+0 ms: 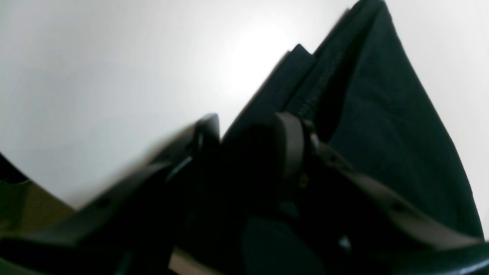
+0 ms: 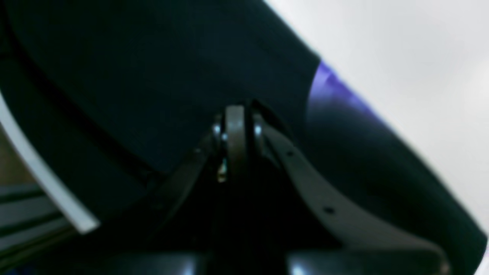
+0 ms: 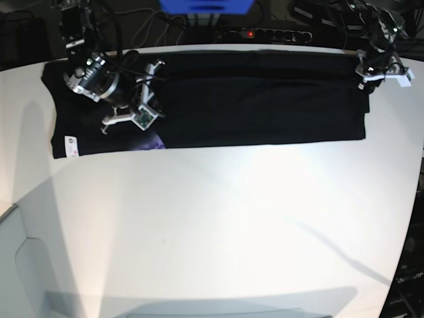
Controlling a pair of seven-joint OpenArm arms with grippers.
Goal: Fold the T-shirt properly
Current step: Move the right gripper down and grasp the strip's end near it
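The black T-shirt lies spread along the far side of the white table. A small white tag and a bit of purple print show at its near left edge. My right gripper is over the shirt's left part. In the right wrist view it is shut, pinching black cloth beside the purple print. My left gripper is at the shirt's far right corner. In the left wrist view it is part open above the cloth.
A power strip and cables lie behind the table's far edge, beside a blue box. The table's white rim shows at the left of the right wrist view. White tabletop lies beside the cloth.
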